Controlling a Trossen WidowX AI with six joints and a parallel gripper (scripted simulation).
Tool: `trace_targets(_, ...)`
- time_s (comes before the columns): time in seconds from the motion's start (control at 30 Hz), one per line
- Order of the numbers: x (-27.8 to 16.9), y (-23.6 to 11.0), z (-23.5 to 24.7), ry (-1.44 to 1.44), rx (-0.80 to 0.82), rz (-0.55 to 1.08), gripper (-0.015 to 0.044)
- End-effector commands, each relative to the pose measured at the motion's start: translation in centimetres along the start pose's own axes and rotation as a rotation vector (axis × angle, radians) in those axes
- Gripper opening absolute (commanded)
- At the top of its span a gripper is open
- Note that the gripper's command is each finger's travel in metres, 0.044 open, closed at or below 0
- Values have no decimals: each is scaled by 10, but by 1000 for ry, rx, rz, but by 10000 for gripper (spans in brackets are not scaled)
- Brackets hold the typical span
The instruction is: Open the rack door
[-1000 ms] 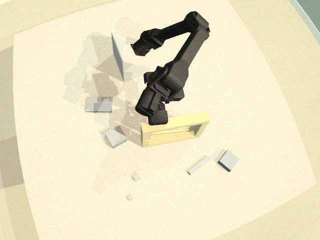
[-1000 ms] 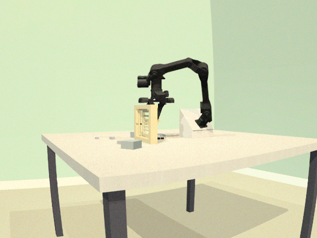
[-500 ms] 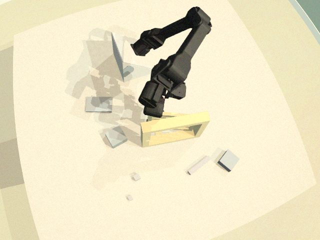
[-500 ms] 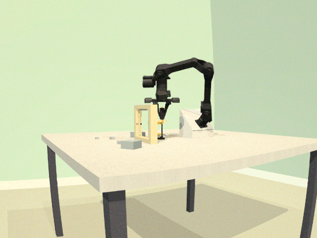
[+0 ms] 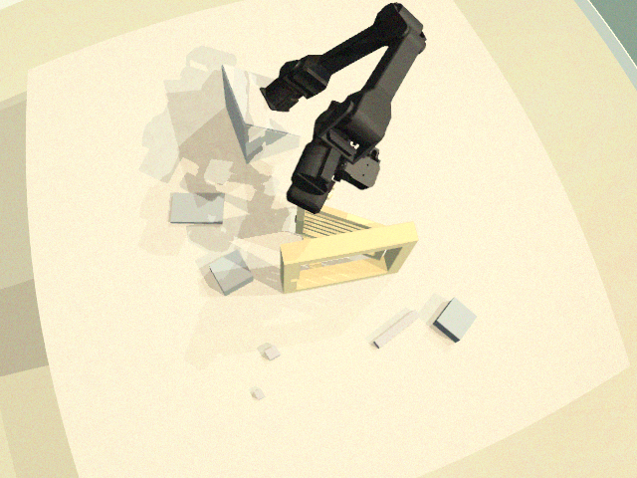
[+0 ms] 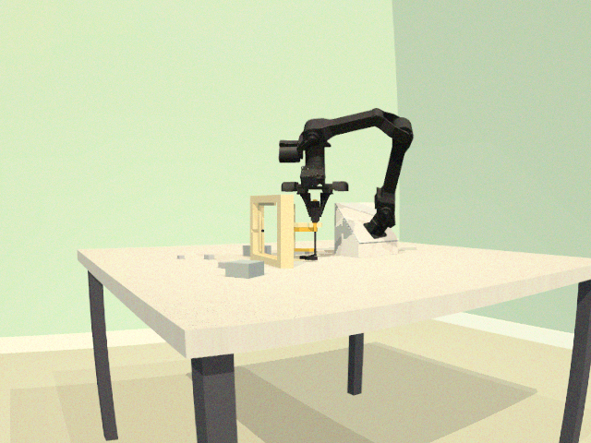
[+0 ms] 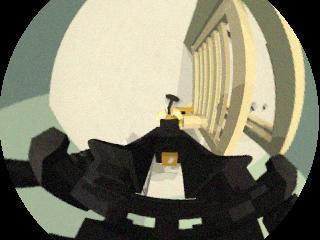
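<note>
The cream rack frame [image 5: 349, 242] [image 6: 286, 233] [image 7: 292, 65] stands upright on the table. Its slatted door [image 5: 336, 224] [image 7: 213, 75] stands partly open, swung out at an acute angle on the arm's side. The upright handle [image 6: 315, 226] [image 7: 170, 159] has orange parts and a thin black rod below, with a black foot piece low over the table. My gripper [image 6: 314, 217] [image 7: 168, 131] points down and is shut on the handle, whose orange upper end shows between the fingers. In the top view the arm hides the fingers and handle.
A pale wedge-shaped structure [image 5: 235, 116] [image 6: 347, 240] stands near the arm's base. Grey blocks [image 5: 196, 208] [image 5: 231, 273] lie left of the frame. Another block [image 5: 455, 318] [image 6: 244, 269], a bar [image 5: 396, 328] and small cubes [image 5: 271, 352] [image 5: 257, 393] lie on its far side from the arm.
</note>
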State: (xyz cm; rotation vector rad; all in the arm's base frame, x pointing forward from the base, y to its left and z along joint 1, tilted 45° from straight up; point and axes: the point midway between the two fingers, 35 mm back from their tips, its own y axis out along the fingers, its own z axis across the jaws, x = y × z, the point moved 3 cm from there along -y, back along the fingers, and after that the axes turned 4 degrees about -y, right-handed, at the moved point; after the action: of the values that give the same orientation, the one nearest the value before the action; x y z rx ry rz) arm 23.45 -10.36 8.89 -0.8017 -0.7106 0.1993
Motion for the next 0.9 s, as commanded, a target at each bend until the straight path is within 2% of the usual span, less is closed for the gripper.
trace_targets(0.0,3,0,9,89,-3,-6,20)
trace_targets(0.87,36,0,63,493,1,-7,20)
